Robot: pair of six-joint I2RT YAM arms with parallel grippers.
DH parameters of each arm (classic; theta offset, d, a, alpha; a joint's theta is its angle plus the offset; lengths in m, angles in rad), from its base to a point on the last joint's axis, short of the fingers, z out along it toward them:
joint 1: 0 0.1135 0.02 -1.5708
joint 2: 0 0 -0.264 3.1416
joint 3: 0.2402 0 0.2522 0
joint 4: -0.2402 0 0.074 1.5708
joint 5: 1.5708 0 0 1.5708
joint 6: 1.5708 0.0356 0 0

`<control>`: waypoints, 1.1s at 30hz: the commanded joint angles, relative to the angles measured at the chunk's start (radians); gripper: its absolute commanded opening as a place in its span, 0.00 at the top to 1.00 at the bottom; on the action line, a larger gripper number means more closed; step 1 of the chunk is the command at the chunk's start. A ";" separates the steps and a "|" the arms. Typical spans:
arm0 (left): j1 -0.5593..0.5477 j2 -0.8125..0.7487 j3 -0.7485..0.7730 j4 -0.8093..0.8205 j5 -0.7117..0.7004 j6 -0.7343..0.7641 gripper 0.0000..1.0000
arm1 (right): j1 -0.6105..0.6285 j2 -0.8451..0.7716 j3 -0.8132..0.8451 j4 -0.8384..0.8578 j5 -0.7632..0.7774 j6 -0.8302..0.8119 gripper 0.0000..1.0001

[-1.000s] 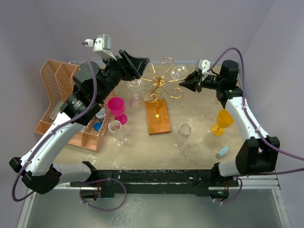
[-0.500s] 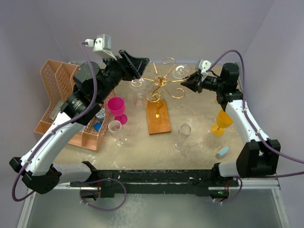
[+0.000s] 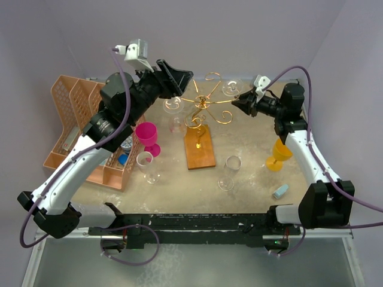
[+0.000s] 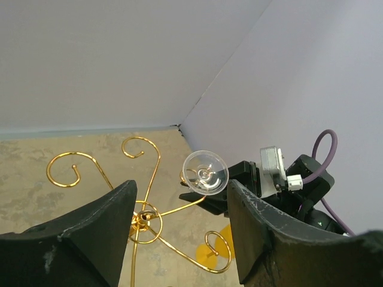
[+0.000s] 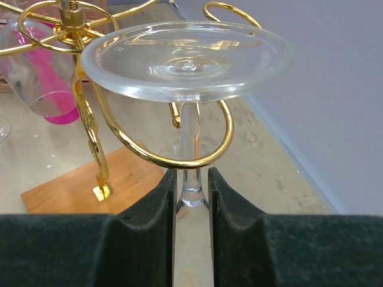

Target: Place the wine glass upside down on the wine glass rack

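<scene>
My right gripper (image 3: 240, 103) is shut on the stem of a clear wine glass (image 3: 232, 88) and holds it upside down, foot on top. In the right wrist view the stem (image 5: 190, 140) passes through a curled arm (image 5: 173, 156) of the gold wine glass rack (image 3: 201, 105), and the foot (image 5: 185, 60) sits just above that curl. The rack stands on a reddish-brown wooden base (image 3: 199, 148). A second clear glass (image 3: 172, 107) hangs upside down on the rack's left arm. My left gripper (image 3: 179, 78) is open and empty, above the rack's left side, and its view shows the held glass (image 4: 205, 171).
A magenta glass (image 3: 145, 134), a clear glass (image 3: 147, 165), a clear flute (image 3: 229, 171) and an orange glass (image 3: 280, 153) stand around the rack. A peach lattice organiser (image 3: 72, 113) is on the left. A small light blue object (image 3: 280, 191) lies near the front right.
My right gripper has moved the upside-down glass slightly right and up by the rack's right arm. My left arm has shifted slightly right.
</scene>
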 commanded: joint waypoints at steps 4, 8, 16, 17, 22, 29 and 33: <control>0.004 0.006 0.055 0.027 0.022 -0.007 0.41 | -0.003 -0.006 0.013 0.073 0.064 0.031 1.00; 0.005 0.004 0.052 0.027 0.019 -0.006 0.41 | -0.003 0.034 0.040 0.031 0.054 0.016 0.92; 0.004 -0.005 0.045 0.030 0.010 -0.002 0.41 | -0.003 0.068 0.065 -0.016 0.050 -0.035 0.69; 0.004 -0.006 0.046 0.030 0.008 -0.002 0.41 | -0.003 0.063 0.062 -0.016 0.046 -0.035 0.63; 0.004 -0.005 0.049 0.029 0.011 0.003 0.40 | -0.003 0.017 0.033 0.004 0.028 -0.020 0.44; 0.005 -0.003 0.065 0.013 0.015 0.021 0.41 | -0.003 -0.017 0.011 0.002 0.105 0.001 0.32; 0.004 -0.016 0.063 0.007 0.011 0.034 0.41 | -0.003 -0.044 -0.025 0.002 0.164 0.040 0.28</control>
